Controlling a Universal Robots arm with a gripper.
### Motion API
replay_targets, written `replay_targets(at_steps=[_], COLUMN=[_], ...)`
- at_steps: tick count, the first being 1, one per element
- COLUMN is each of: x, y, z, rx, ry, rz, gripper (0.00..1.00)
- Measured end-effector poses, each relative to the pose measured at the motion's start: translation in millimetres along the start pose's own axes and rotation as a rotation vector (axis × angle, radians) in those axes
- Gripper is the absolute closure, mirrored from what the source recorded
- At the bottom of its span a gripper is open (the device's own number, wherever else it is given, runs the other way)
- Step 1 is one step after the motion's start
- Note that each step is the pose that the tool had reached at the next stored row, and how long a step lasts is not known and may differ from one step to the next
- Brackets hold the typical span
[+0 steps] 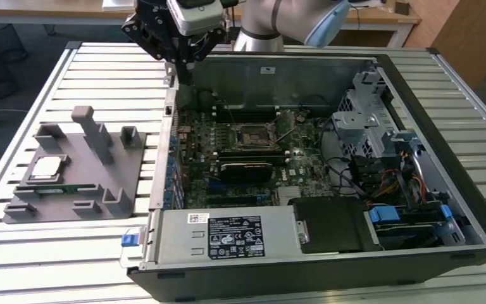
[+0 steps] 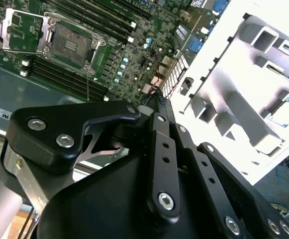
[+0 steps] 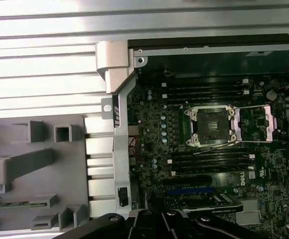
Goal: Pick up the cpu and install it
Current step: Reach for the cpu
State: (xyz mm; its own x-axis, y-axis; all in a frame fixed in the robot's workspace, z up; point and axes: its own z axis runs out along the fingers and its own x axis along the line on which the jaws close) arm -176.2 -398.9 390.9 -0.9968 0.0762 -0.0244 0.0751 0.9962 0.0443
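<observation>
The cpu (image 1: 47, 168), a small silvery square chip, lies flat on the grey fixture (image 1: 99, 190) at the exterior view's left, outside the computer case. My gripper (image 1: 180, 68) hangs above the case's back corner nearest the fixture. Its fingers taper together to a narrow tip, shut with nothing in them. It is well away from the cpu. The motherboard's cpu socket (image 1: 252, 135) (image 3: 211, 124) (image 2: 69, 45) stands open with its metal frame lifted and nothing in it. The gripper's black linkage bars (image 2: 159, 149) cross the near part of the second wrist view.
A thin green memory stick (image 1: 61, 188) (image 3: 20, 203) lies in a fixture slot next to the cpu. The open black case (image 1: 445, 158) has tall walls, a drive cage (image 1: 366, 120) and a power supply (image 1: 226, 235). Everything rests on a slatted metal table (image 1: 99, 69).
</observation>
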Motion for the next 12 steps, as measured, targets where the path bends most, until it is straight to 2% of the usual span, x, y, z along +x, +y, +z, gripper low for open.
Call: replay_targets(at_steps=[12], x=[7.6], y=[-0.6], z=[0.8], rx=[0.0], ry=[0.0], rz=[0.0], gripper=[0.89])
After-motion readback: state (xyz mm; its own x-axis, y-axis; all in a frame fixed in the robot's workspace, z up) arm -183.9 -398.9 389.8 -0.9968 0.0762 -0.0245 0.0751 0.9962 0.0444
